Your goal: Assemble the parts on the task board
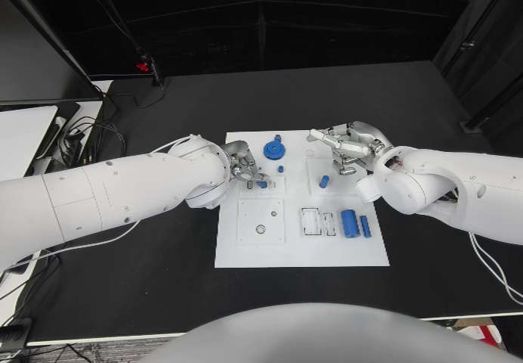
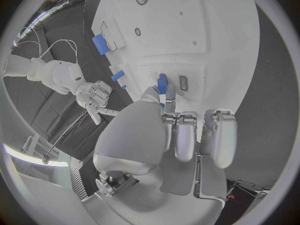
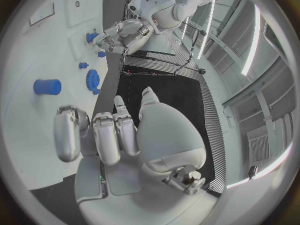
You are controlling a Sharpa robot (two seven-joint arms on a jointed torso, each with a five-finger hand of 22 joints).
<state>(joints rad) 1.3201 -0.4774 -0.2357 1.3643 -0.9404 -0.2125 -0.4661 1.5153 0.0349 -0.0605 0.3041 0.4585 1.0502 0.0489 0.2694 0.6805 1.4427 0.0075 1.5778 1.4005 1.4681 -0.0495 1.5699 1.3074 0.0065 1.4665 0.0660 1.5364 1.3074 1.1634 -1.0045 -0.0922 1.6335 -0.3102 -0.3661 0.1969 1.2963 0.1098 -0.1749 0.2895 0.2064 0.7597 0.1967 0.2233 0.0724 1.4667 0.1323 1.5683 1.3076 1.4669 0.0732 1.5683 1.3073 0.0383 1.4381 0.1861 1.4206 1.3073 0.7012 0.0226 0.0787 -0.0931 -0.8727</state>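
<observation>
Left hand [image 1: 246, 172] pinches a small blue part [image 2: 162, 83] upright over the task board [image 1: 301, 253] left edge; right hand [image 1: 347, 148], holding nothing, sits farther off.

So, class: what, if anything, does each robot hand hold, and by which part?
The left hand pinches a small blue part by its upper end, over the task board. The right hand holds nothing.

My left hand [image 1: 246, 172] reaches over the task board's [image 1: 300, 253] left part, pinching a small blue part [image 2: 162, 83]. My right hand [image 1: 347, 147] hovers above the board's far right, fingers curled, holding nothing.
</observation>
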